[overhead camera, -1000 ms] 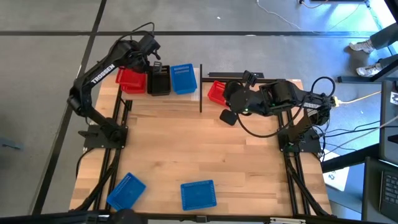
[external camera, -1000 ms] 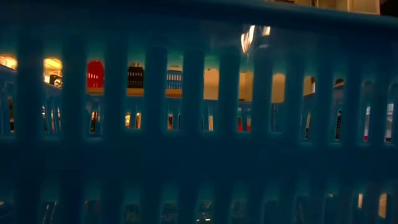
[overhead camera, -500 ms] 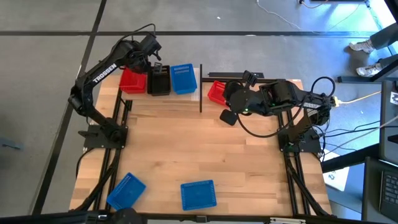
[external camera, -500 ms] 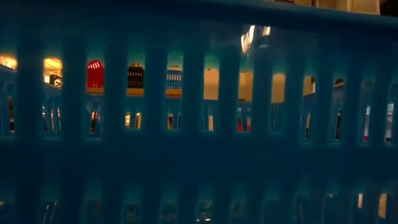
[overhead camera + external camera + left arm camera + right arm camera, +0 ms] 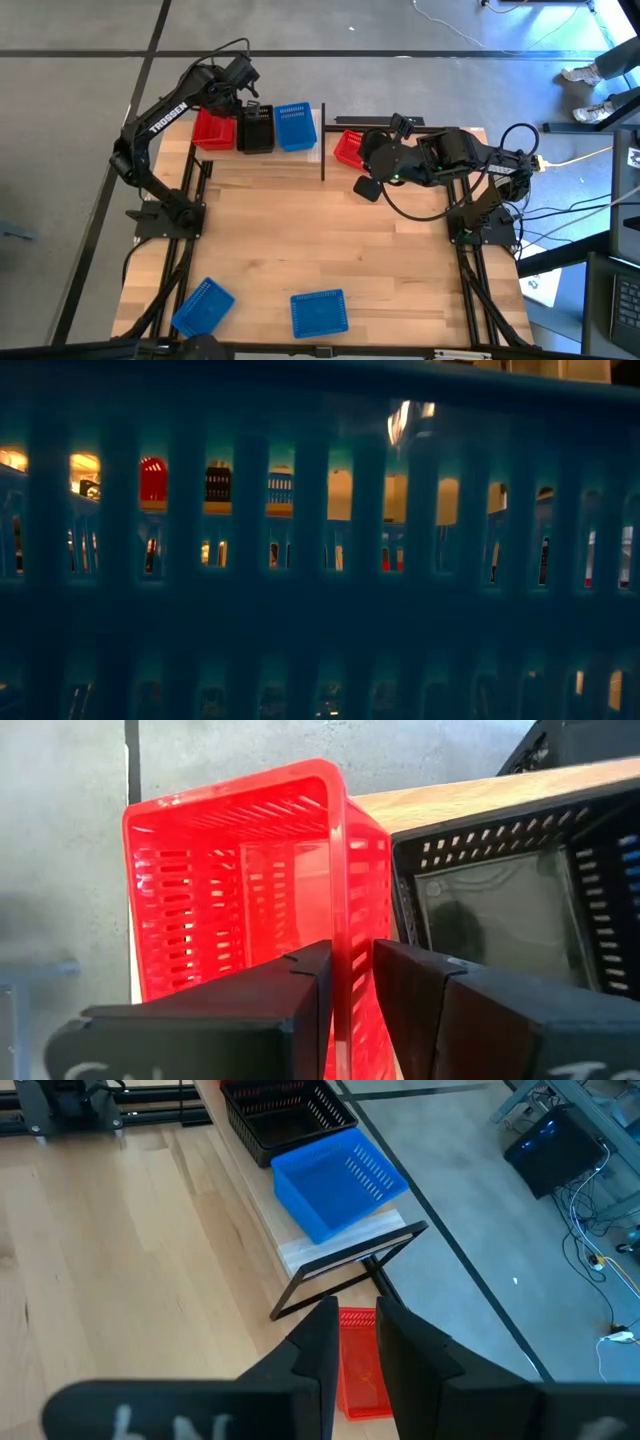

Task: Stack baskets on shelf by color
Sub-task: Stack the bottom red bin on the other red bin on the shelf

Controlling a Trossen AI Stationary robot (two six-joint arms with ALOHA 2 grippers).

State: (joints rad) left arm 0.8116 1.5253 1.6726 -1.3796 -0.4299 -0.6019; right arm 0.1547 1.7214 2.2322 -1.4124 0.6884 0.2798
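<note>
- Fingers (image 5: 300,990) of our left gripper (image 5: 348,982) stand slightly open astride the right wall of a red basket (image 5: 235,880), with the plastic between them.
- That basket sits at the far-left end of the shelf (image 5: 308,152), touching a black basket (image 5: 256,128); a blue basket (image 5: 295,126) stands just right of the black one.
- Our right gripper (image 5: 352,1342) hangs high above the table, a little right of the middle, its fingers slightly open and empty, with a second red basket (image 5: 347,148) beyond them.
- From above, this second red basket lies beyond the shelf's right end, beside a thin black post (image 5: 323,140), partly under the right arm.
- Two more blue baskets rest well apart from the shelf on the near edge of the wooden table (image 5: 330,240): one at the near-left corner (image 5: 203,306), one near the middle (image 5: 319,313).
- At table height, we see a blue basket wall (image 5: 320,580) filling almost the whole view; through its slots the red, black and blue baskets show in a row far behind.
</note>
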